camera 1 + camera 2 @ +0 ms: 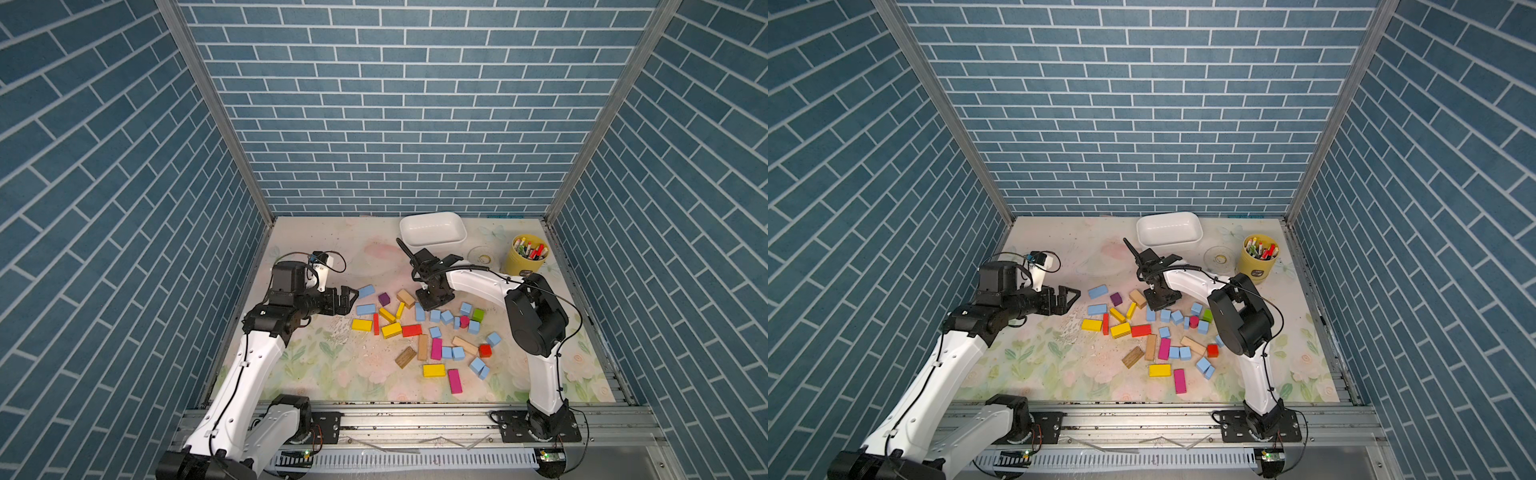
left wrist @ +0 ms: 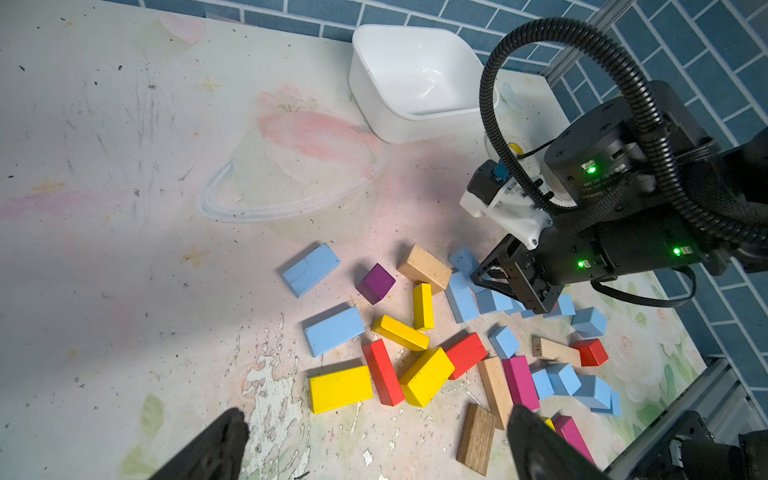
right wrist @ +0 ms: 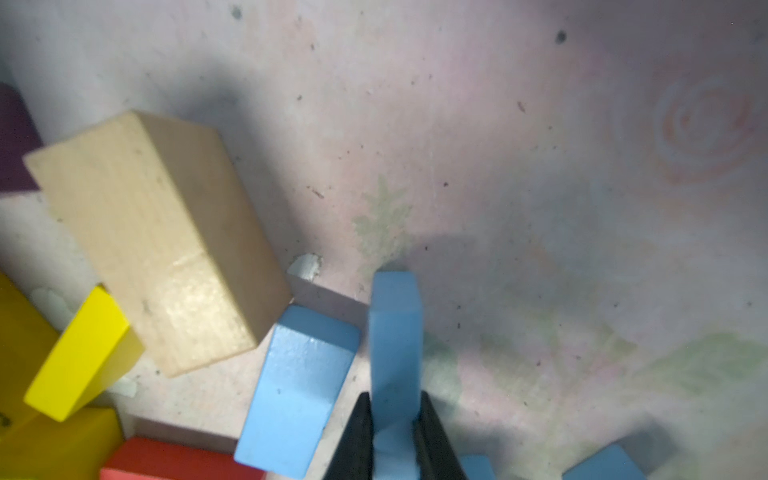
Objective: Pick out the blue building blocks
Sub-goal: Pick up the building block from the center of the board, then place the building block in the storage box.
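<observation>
The blue building blocks (image 2: 334,330) wear a matt, chalky paint, smooth but for a few specks. The bare-wood block (image 3: 158,241) shows fine grain and a faint sheen, and the dark wooden block (image 2: 476,440) has bolder striped grain. The white tub (image 2: 365,108) is glossy, smooth plastic. The surface (image 2: 124,208) is a matt floral print, scuffed and speckled, with a rough flaked patch (image 2: 270,386). The frame rail (image 1: 415,419) is dull metal. The black cable conduit (image 2: 489,95) is ribbed plastic.

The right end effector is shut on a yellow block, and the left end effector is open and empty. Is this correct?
Not fully. The right wrist view shows the right end effector shut on a blue block, not a yellow one. The left end effector is open and empty.
</observation>
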Available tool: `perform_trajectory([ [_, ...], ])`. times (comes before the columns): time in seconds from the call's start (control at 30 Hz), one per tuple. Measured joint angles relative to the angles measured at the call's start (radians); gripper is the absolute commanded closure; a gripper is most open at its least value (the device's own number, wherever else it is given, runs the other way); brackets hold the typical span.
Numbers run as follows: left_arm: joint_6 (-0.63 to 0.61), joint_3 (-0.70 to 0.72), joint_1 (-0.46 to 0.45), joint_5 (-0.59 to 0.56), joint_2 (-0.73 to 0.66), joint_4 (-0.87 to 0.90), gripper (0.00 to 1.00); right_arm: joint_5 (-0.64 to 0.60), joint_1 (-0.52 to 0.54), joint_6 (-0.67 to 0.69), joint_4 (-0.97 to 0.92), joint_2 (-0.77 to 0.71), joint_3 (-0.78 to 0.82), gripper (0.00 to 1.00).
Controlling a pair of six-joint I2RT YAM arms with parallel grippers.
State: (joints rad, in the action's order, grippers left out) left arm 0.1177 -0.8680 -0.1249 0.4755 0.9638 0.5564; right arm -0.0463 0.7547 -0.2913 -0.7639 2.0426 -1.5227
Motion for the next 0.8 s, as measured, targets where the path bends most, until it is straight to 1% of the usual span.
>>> perform_trajectory([
  [0.27, -0.002, 0.0, 0.0, -0.001, 0.0, 0.0, 0.01, -0.006, -0.01, 0.0, -0.01, -0.006, -0.006, 0.99],
  [0.43, -0.003, 0.0, 0.0, -0.005, -0.006, 0.0, 0.01, -0.007, -0.05, 0.002, -0.043, -0.04, -0.076, 1.0],
  [0.67, -0.003, 0.0, 0.0, -0.01, -0.012, 0.0, 0.01, -0.005, -0.167, 0.021, -0.105, -0.045, -0.336, 1.0],
  [0.8, -0.003, 0.0, 0.0, -0.011, -0.012, 0.0, 0.01, -0.001, -0.227, 0.038, -0.155, 0.023, -0.547, 1.0],
])
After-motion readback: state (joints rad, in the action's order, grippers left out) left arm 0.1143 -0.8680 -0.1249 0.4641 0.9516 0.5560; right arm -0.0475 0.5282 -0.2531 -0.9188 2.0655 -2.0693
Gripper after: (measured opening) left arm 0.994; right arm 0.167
